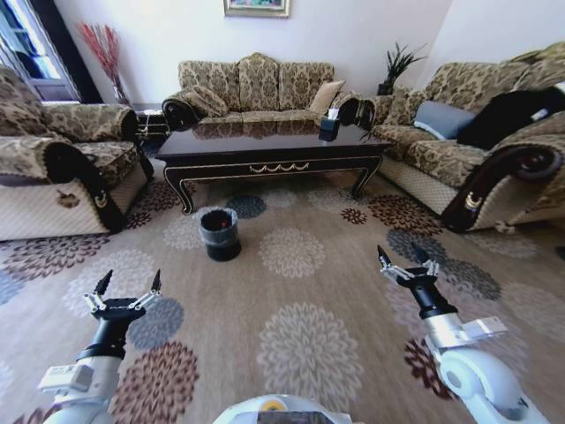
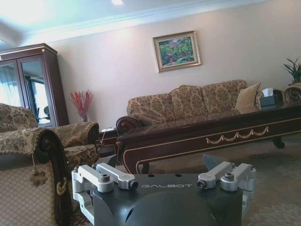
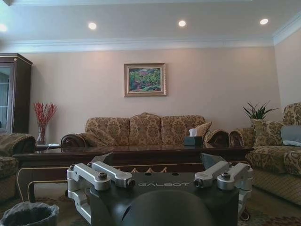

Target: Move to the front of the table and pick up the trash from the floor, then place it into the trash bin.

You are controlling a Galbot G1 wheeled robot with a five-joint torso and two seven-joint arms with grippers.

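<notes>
Only one word I can read: "GALBOT", in pale capitals on the dark housing of the left gripper (image 2: pixel 164 176), seen from my left wrist camera. Same word, same spot, on the housing of the right gripper (image 3: pixel 159 173) from my right wrist camera. Head camera: no legible text anywhere.

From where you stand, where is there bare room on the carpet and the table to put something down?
The carpet between the left pincer and right pincer lies bare, up to the trash bin. The coffee table top is mostly bare; only its right end holds a tissue box. Sofas crowd both sides.
</notes>
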